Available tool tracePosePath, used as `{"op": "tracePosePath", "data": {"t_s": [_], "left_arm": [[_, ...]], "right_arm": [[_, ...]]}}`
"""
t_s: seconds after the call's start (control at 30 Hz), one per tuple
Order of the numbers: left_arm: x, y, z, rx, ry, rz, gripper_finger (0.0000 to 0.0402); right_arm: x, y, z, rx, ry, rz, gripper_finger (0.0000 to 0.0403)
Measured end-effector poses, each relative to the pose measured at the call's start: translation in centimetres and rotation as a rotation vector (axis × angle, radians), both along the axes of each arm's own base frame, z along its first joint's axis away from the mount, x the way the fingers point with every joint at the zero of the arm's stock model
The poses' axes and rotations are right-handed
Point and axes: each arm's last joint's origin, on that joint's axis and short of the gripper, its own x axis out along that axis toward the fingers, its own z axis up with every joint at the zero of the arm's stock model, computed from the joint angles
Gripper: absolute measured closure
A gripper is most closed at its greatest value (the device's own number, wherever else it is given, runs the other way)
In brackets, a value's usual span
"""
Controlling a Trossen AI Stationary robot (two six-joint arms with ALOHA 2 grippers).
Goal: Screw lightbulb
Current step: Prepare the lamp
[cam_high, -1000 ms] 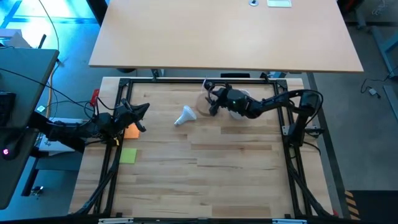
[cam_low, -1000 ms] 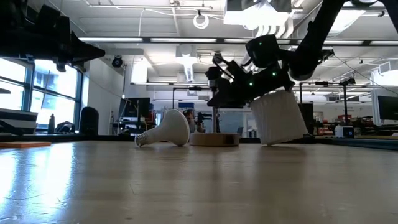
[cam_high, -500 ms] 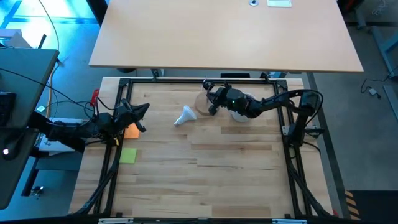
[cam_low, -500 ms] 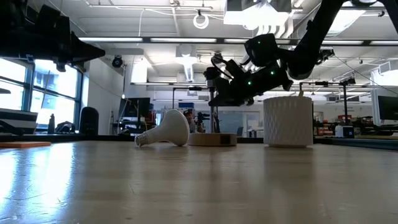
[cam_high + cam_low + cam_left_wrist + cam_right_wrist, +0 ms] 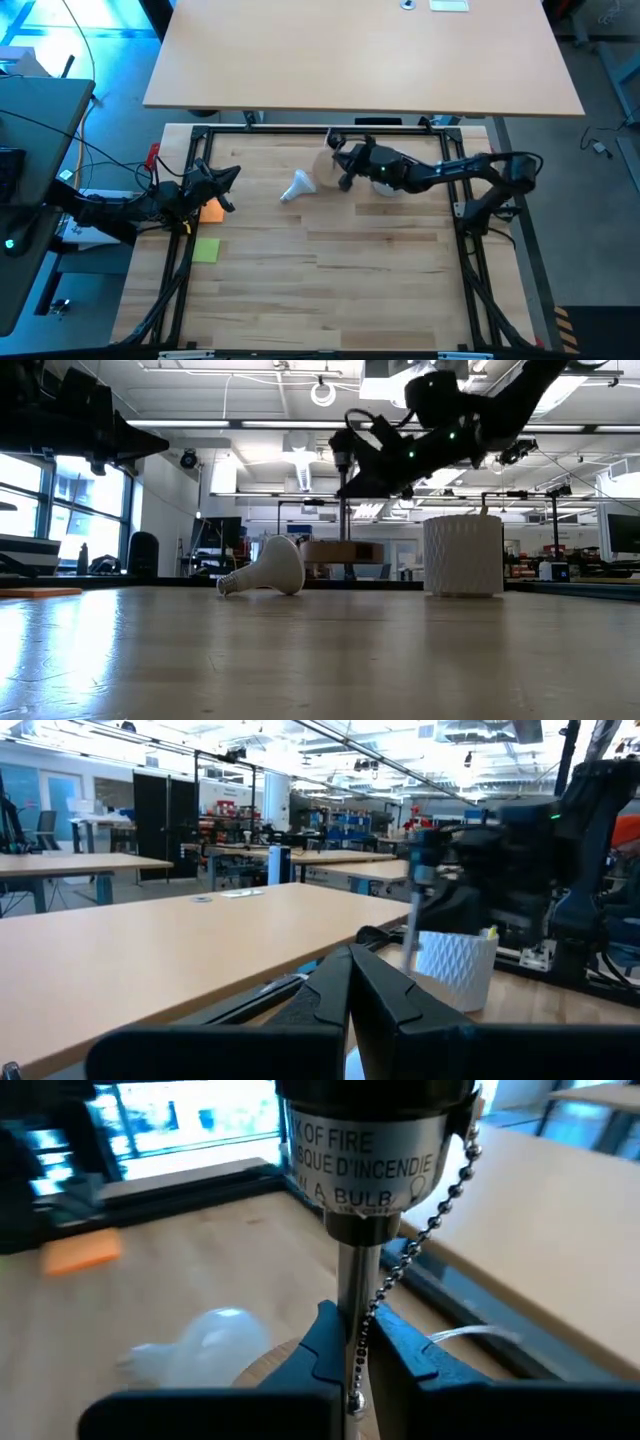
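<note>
The white lightbulb [image 5: 298,186] lies on its side on the table [image 5: 330,280], screw neck toward the left [image 5: 262,574]; nothing touches it. Just to its right is a small lamp: a wooden disc base [image 5: 340,550], a thin metal stem and a black socket [image 5: 375,1140]. My right gripper [image 5: 352,1330] is shut on the stem [image 5: 345,166]. My left gripper [image 5: 228,188] waits shut at the table's left edge, its fingers together in the left wrist view [image 5: 350,982]. My right gripper pinches the lamp's thin metal stem [image 5: 358,1292] between its two fingers, a little below the black socket. The fingers reach in from the table's right and lie across the stem. The lamp hangs upright, its wooden disc [image 5: 340,550] clear of the table.
A white latticed cup [image 5: 462,555] stands upright right of the lamp [image 5: 386,180]. A bead chain [image 5: 440,1200] hangs from the socket beside the stem. An orange pad [image 5: 210,211] and a green note [image 5: 206,250] lie near the left edge. A black frame [image 5: 300,128] borders the table.
The white cup, tipped a second ago, has settled upright on the table. My right gripper has then gone up with the lamp: the wooden disc, which lay on the table, now hangs clear of it. The lightbulb has stayed where it was.
</note>
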Motion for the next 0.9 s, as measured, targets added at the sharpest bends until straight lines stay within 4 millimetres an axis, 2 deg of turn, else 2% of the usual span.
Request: {"op": "tracePosePath", "data": {"t_s": [0.1, 0.33, 0.53, 0.7, 0.9], "left_arm": [[0.0, 0.0, 0.0, 0.0, -0.001, 0.0, 0.0401], [0.0, 0.0, 0.0, -0.008, -0.01, -0.007, 0.0401], [0.0, 0.0, 0.0, -0.074, -0.054, -0.024, 0.0401], [0.0, 0.0, 0.0, -0.08, -0.057, -0.025, 0.0402], [0.1, -0.1, 0.0, -0.178, -0.129, -0.073, 0.0402]], "right_arm": [[0.0, 2.0, 0.0, 0.042, 0.048, 0.035, 0.0392], [0.0, 6.1, -1.6, 0.096, 0.175, 0.018, 0.0392], [-0.1, 9.2, -1.9, 0.105, 0.22, 0.107, 0.0392], [-0.1, 10.2, -2.1, 0.097, 0.234, 0.138, 0.0378], [-0.4, 10.0, -1.9, 0.101, 0.241, 0.135, 0.0303]]}}
